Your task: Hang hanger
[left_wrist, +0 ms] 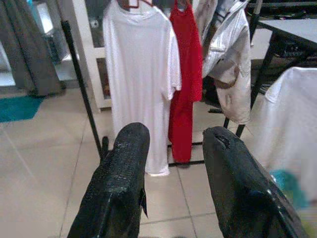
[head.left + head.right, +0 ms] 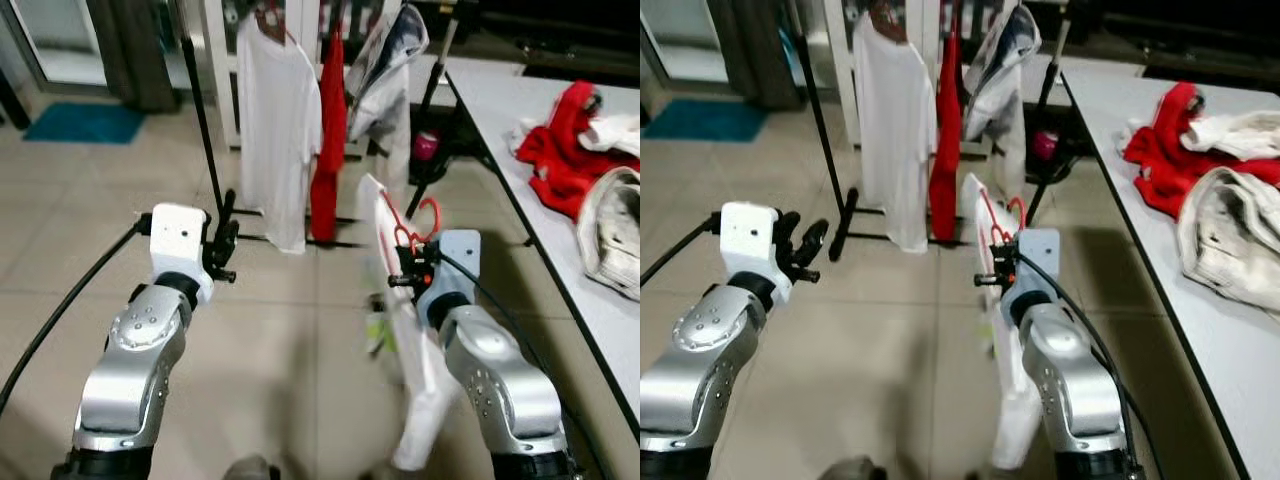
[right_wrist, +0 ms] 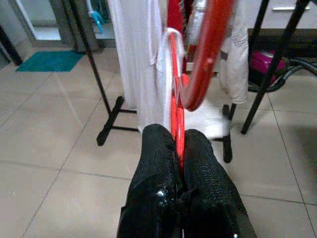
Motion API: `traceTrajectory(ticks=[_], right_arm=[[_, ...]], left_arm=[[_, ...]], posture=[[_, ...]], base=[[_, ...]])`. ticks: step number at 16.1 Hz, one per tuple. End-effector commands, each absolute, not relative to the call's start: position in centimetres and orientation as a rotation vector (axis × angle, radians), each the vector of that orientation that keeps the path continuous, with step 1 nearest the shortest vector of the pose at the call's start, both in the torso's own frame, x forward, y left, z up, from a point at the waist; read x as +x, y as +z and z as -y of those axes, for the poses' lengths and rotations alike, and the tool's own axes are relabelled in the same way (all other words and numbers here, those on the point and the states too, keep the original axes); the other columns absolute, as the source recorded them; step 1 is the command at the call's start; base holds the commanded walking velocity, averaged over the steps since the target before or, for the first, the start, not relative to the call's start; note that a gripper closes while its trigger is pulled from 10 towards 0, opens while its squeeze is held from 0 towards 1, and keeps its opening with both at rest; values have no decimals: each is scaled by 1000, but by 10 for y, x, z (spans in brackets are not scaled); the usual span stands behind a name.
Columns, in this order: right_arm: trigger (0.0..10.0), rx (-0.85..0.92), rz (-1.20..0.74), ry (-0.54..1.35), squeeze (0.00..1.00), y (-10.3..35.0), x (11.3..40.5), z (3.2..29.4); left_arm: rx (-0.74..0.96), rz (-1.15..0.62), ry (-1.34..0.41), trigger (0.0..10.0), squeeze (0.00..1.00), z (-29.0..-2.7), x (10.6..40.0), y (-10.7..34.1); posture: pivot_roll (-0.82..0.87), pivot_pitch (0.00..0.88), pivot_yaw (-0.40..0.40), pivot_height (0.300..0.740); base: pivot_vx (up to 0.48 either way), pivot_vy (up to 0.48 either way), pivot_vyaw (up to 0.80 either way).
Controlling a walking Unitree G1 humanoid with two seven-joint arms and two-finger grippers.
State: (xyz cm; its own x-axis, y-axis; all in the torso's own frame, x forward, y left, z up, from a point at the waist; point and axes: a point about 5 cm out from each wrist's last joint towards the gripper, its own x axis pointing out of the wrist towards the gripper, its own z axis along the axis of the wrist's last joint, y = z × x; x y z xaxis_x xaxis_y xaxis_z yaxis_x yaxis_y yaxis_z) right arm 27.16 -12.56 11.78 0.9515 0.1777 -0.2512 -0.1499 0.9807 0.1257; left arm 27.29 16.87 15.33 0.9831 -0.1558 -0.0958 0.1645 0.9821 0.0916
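My right gripper is shut on a red hanger that carries a white shirt, which droops down in front of my right arm. In the right wrist view the two black fingers pinch the red hanger with its hook curving above them. My left gripper is open and holds nothing, raised at the left, its fingers apart. Ahead stands a black clothes rack holding a white T-shirt, a red garment and a silver jacket.
A white table runs along the right with a red garment and a cream jacket heaped on it. A teal mat lies far left on the tiled floor. A pink object sits beneath the rack's right end.
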Motion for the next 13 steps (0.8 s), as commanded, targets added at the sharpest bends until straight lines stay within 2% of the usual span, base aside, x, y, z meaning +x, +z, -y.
traceTrajectory(ticks=[1, 3, 6, 13], right_arm=[[10000, 106, -243, 134, 0, 122, 271, 136], [10000, 104, -245, 144, 0, 122, 271, 135], [10000, 48, -259, 182, 0, 121, 271, 130], [10000, 83, -256, 193, 0, 121, 269, 130]], left_arm=[[95, -81, -199, 10000, 0, -159, 273, 155], [97, -83, -200, 10000, 0, -160, 272, 155], [100, -82, -200, 10000, 0, -160, 272, 155], [105, -86, -206, 10000, 0, -159, 270, 154]], posture=[[78, 93, -54, 740], [79, 94, -54, 740], [81, 95, -55, 740], [77, 98, -57, 740]], base=[[405, 0, 0], [403, 0, 0], [401, 0, 800], [404, 0, 0]])
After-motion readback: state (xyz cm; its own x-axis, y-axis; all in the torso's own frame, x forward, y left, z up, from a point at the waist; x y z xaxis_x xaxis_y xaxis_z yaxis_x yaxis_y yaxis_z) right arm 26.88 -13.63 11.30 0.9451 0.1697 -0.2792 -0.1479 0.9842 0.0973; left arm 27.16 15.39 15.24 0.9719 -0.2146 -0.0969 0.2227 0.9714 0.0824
